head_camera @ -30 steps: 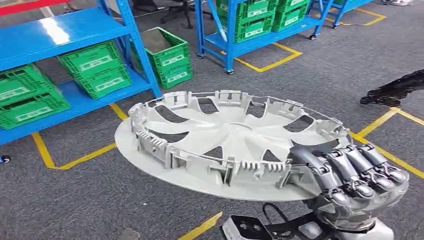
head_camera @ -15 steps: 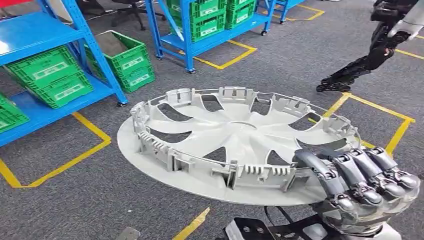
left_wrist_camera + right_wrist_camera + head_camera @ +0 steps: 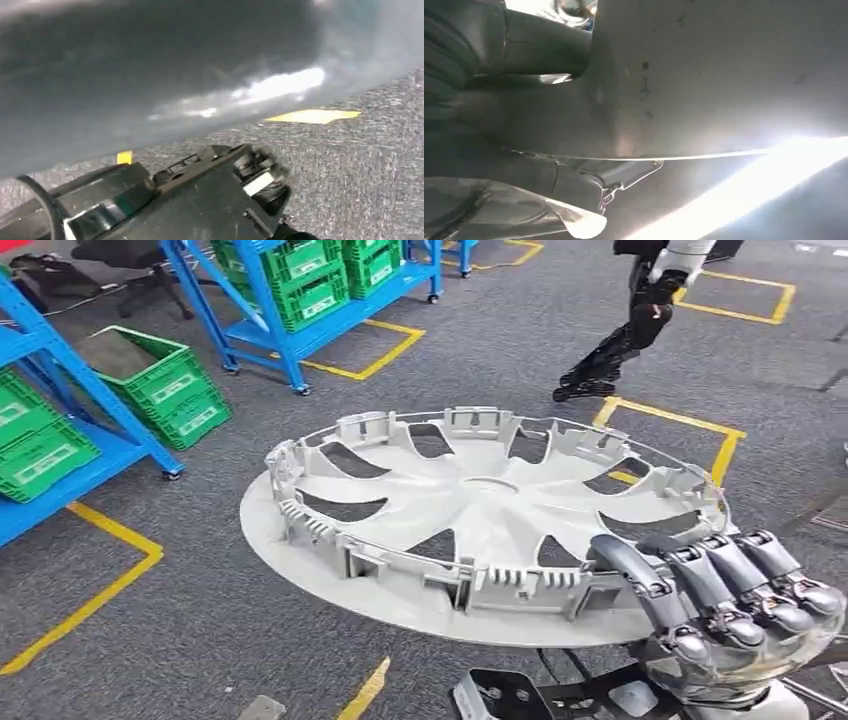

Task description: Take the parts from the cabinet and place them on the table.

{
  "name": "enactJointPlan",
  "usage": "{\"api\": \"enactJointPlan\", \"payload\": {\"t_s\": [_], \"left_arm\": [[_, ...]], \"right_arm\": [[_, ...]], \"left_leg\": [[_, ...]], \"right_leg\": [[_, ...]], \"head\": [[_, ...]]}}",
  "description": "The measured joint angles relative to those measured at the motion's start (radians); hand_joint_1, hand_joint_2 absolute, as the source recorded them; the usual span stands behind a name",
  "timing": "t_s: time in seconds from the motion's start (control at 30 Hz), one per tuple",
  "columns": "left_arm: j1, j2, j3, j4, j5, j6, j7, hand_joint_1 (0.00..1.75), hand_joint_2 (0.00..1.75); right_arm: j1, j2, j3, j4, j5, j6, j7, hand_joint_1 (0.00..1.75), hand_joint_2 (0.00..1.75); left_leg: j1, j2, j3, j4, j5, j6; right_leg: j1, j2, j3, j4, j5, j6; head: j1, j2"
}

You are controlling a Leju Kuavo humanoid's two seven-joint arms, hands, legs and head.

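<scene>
Right hand grips the wheel cover at its near rim, fingers curled over the ribbed edge, thumb pressed against the underside in the right wrist view. Cover lies roughly flat, inner face up, and extends far out from the hand, away and to the left. Left hand: can't tell its state; the left wrist view looks blurred, a grey surface and carpet. No table in sight, so carry step, placing not done.

Risks: one-edge grip on a wide disc, so the far side likely sags or twists out if the walk jolts it. Far rim could clip the blue shelving or another robot beyond the hand.
</scene>
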Motion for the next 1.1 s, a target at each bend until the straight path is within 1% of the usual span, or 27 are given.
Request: {"api": "enactJointPlan", "payload": {"t_s": [0.03, 0.07, 0.1, 0.13, 0.17, 0.23, 0.27, 0.3, 0.33, 0.4, 0.43, 0.47, 0.53, 0.57, 0.6, 0.63, 0.73, 0.77, 0.8, 0.83, 0.9, 0.93, 0.97, 1.0, 1.03, 1.07, 1.1], "left_arm": [[-0.001, 0.000, 0.000, 0.000, 0.000, 0.000, 0.000, 0.00, 0.00], [0.000, 0.004, 0.000, 0.000, 0.000, 0.000, -0.001, 0.00, 0.00], [0.000, 0.008, 0.000, 0.000, 0.000, -0.001, -0.002, 0.00, 0.00], [0.000, 0.008, 0.000, 0.000, 0.000, -0.001, -0.004, 0.00, 0.00], [0.001, 0.008, 0.000, 0.000, -0.001, -0.001, -0.005, 0.00, 0.00], [-0.001, 0.009, 0.000, 0.000, -0.001, -0.001, -0.006, 0.00, 0.00], [-0.004, 0.008, -0.001, 0.000, -0.001, -0.002, -0.006, 0.00, 0.00], [-0.004, 0.006, -0.001, 0.000, -0.001, -0.002, -0.009, 0.00, 0.00], [-0.003, 0.006, -0.001, 0.000, -0.001, -0.002, -0.010, 0.00, 0.00], [0.007, 0.011, -0.001, 0.000, 0.000, -0.001, -0.013, 0.00, 0.00], [0.011, 0.012, 0.000, 0.000, 0.000, 0.000, -0.016, 0.00, 0.00], [0.012, 0.013, 0.000, 0.000, 0.000, 0.000, -0.019, 0.00, 0.00], [0.011, 0.013, -0.001, 0.000, 0.001, 0.000, -0.020, 0.00, 0.00], [0.011, 0.013, -0.001, 0.000, 0.001, 0.000, -0.021, 0.00, 0.00], [0.011, 0.014, -0.001, 0.000, 0.002, 0.000, -0.021, 0.00, 0.00], [0.012, 0.015, -0.001, 0.000, 0.003, 0.000, -0.021, 0.00, 0.00], [0.011, 0.014, 0.000, 0.001, 0.006, 0.000, -0.021, 0.00, 0.00], [0.010, 0.014, 0.000, 0.001, 0.007, 0.000, -0.021, 0.00, 0.00], [0.009, 0.015, -0.001, 0.001, 0.007, 0.000, -0.021, 0.00, 0.00], [0.009, 0.015, -0.001, 0.001, 0.007, 0.000, -0.021, 0.00, 0.00], [0.016, 0.017, -0.001, 0.002, 0.007, 0.000, -0.021, 0.00, 0.00], [0.019, 0.017, 0.000, 0.002, 0.007, 0.000, -0.021, 0.00, 0.00], [0.021, 0.017, 0.000, 0.003, 0.008, 0.000, -0.021, 0.00, 0.00], [0.020, 0.018, 0.000, 0.003, 0.008, 0.000, -0.021, 0.00, 0.00], [0.020, 0.018, 0.000, 0.003, 0.009, 0.000, -0.021, 0.00, 0.00], [0.020, 0.019, -0.001, 0.003, 0.010, 0.003, -0.021, 0.00, 0.00], [0.021, 0.021, 0.000, 0.003, 0.010, 0.003, -0.021, 0.00, 0.00]], "right_arm": [[-0.003, 0.000, -0.001, 0.000, 0.000, 0.000, 0.000, 1.75, 1.75], [-0.007, 0.000, -0.002, 0.000, 0.000, 0.000, -0.001, 1.75, 1.75], [-0.012, 0.000, -0.004, 0.000, 0.000, 0.000, -0.002, 1.75, 1.75], [-0.014, -0.001, -0.005, -0.001, 0.000, 0.000, -0.005, 1.75, 1.75], [-0.014, -0.002, -0.007, -0.001, 0.000, 0.000, -0.006, 1.75, 1.75], [-0.014, -0.002, -0.011, -0.001, 0.000, 0.000, -0.008, 1.75, 1.75], [-0.014, -0.003, -0.013, -0.002, 0.000, 0.000, -0.008, 1.75, 1.75], [-0.020, -0.003, -0.013, -0.004, 0.000, 0.000, -0.009, 1.75, 1.75], [-0.022, -0.003, -0.013, -0.005, -0.002, 0.000, -0.011, 1.75, 1.75], [-0.021, -0.005, -0.014, -0.005, -0.002, 0.000, -0.019, 1.75, 1.75], [-0.017, -0.005, -0.015, -0.005, -0.001, 0.000, -0.019, 1.75, 1.75], [-0.013, -0.005, -0.016, -0.005, -0.001, 0.000, -0.016, 1.75, 1.75], [-0.014, -0.006, -0.016, -0.005, -0.001, 0.000, -0.010, 1.75, 1.75], [-0.013, -0.006, -0.016, -0.006, -0.001, 0.000, -0.008, 1.75, 1.75], [-0.014, -0.006, -0.016, -0.006, -0.001, 0.000, -0.007, 1.75, 1.75], [-0.013, -0.005, -0.016, -0.007, -0.002, 0.000, -0.007, 1.75, 1.75], [-0.012, -0.006, -0.017, -0.009, 0.000, 0.000, -0.008, 1.75, 1.75], [-0.011, -0.005, -0.017, -0.012, 0.000, 0.000, -0.008, 1.75, 1.75], [-0.013, -0.005, -0.017, -0.014, -0.001, 0.000, -0.007, 1.75, 1.75], [-0.014, -0.005, -0.017, -0.014, 0.000, 0.000, -0.007, 1.75, 1.75], [-0.014, -0.005, -0.017, -0.014, 0.000, 0.000, -0.007, 1.75, 1.75], [-0.013, -0.006, -0.017, -0.014, 0.000, 0.000, -0.007, 1.75, 1.75], [-0.013, -0.006, -0.017, -0.014, 0.000, 0.000, -0.006, 1.75, 1.75], [-0.014, -0.006, -0.017, -0.014, 0.000, 0.000, -0.005, 1.75, 1.75], [-0.015, -0.006, -0.017, -0.014, 0.000, 0.000, -0.003, 1.75, 1.75], [-0.015, -0.006, -0.017, -0.014, 0.000, 0.000, 0.001, 1.75, 1.75], [-0.016, -0.006, -0.017, -0.014, 0.000, 0.000, 0.003, 1.75, 1.75]], "left_leg": [[0.000, -0.013, 0.038, -0.085, 0.046, 0.005], [0.001, -0.065, 0.078, -0.180, 0.086, 0.014], [0.004, -0.090, 0.085, -0.202, 0.076, 0.020], [0.002, -0.082, 0.091, -0.217, 0.070, 0.016], [-0.001, -0.075, 0.087, -0.214, 0.071, 0.017], [0.001, -0.054, 0.090, -0.225, 0.079, 0.027], [0.005, -0.033, 0.094, -0.235, 0.085, 0.031], [0.005, -0.024, 0.095, -0.237, 0.086, 0.037], [0.003, -0.011, 0.094, -0.237, 0.086, 0.039], [0.000, 0.022, 0.093, -0.235, 0.083, 0.040], [0.000, 0.038, 0.093, -0.235, 0.083, 0.040], [0.000, 0.051, 0.094, -0.235, 0.081, 0.038], [0.001, 0.074, 0.097, -0.233, 0.077, 0.032], [0.001, 0.082, 0.101, -0.231, 0.073, 0.027], [-0.006, 0.090, 0.101, -0.232, 0.070, 0.021], [-0.008, 0.096, 0.100, -0.227, 0.069, 0.016], [-0.006, 0.124, 0.106, -0.230, 0.069, 0.004], [-0.001, 0.113, 0.105, -0.225, 0.056, -0.004], [0.001, 0.063, 0.094, -0.189, 0.027, -0.005], [0.001, 0.030, 0.062, -0.115, -0.015, -0.005], [0.001, 0.009, -0.018, 0.062, -0.087, -0.006], [0.000, 0.008, -0.041, 0.104, -0.091, -0.005], [0.000, 0.006, -0.041, 0.097, -0.071, -0.003], [0.000, 0.003, -0.023, 0.047, -0.029, 0.000], [0.001, -0.005, 0.012, -0.039, 0.024, 0.005], [0.001, -0.028, 0.052, -0.134, 0.073, 0.010], [0.002, -0.080, 0.075, -0.185, 0.080, 0.015]], "right_leg": [[0.000, 0.013, 0.001, 0.003, 0.000, 0.001], [-0.003, 0.025, -0.001, 0.004, 0.000, 0.001], [0.004, 0.035, -0.007, 0.011, 0.000, 0.007], [-0.002, 0.050, -0.017, 0.012, 0.004, 0.014], [-0.007, 0.058, -0.022, 0.009, 0.008, 0.021], [-0.006, 0.080, -0.028, 0.003, 0.016, 0.036], [-0.001, 0.035, -0.047, 0.031, 0.002, 0.038], [0.002, -0.016, -0.065, 0.079, -0.032, 0.041], [0.000, -0.045, -0.096, 0.147, -0.071, 0.045], [-0.004, -0.065, -0.165, 0.295, -0.137, 0.049], [-0.007, -0.066, -0.177, 0.324, -0.138, 0.053], [-0.010, -0.070, -0.161, 0.298, -0.115, 0.055], [-0.013, -0.089, -0.067, 0.130, -0.034, 0.056], [-0.013, -0.122, -0.012, 0.035, -0.004, 0.055], [0.000, -0.149, 0.007, 0.007, -0.029, 0.050], [-0.002, -0.134, 0.007, 0.002, -0.018, 0.038], [0.000, -0.103, -0.001, 0.003, -0.014, 0.023], [-0.008, -0.093, 0.004, -0.004, -0.008, 0.014], [-0.008, -0.085, 0.004, -0.005, -0.007, 0.009], [-0.008, -0.075, 0.003, -0.005, -0.006, 0.005], [-0.006, -0.049, 0.002, -0.004, -0.006, 0.003], [-0.005, -0.034, 0.002, -0.004, -0.006, 0.003], [-0.004, -0.020, 0.003, -0.003, -0.006, 0.003], [-0.004, -0.005, 0.003, -0.001, -0.006, 0.003], [-0.004, 0.009, 0.004, 0.002, -0.006, 0.003], [-0.004, 0.023, 0.005, 0.004, -0.007, 0.004], [-0.003, 0.033, 0.003, 0.006, -0.006, 0.007]], "head": [[-0.001, 0.000], [0.000, 0.000], [0.001, 0.000], [0.000, 0.000], [0.002, 0.000], [0.002, 0.000], [0.001, 0.000], [0.013, 0.000], [0.015, 0.000], [0.014, 0.000], [0.015, 0.000], [0.015, 0.000], [0.015, 0.000], [0.016, 0.000], [0.015, 0.000], [0.012, 0.000], [0.014, 0.000], [0.013, 0.000], [0.011, 0.000], [0.008, 0.000], [0.006, 0.000], [0.006, 0.000], [0.006, 0.000], [0.005, 0.000], [0.006, 0.000], [0.005, 0.000], [0.007, 0.000]]}}
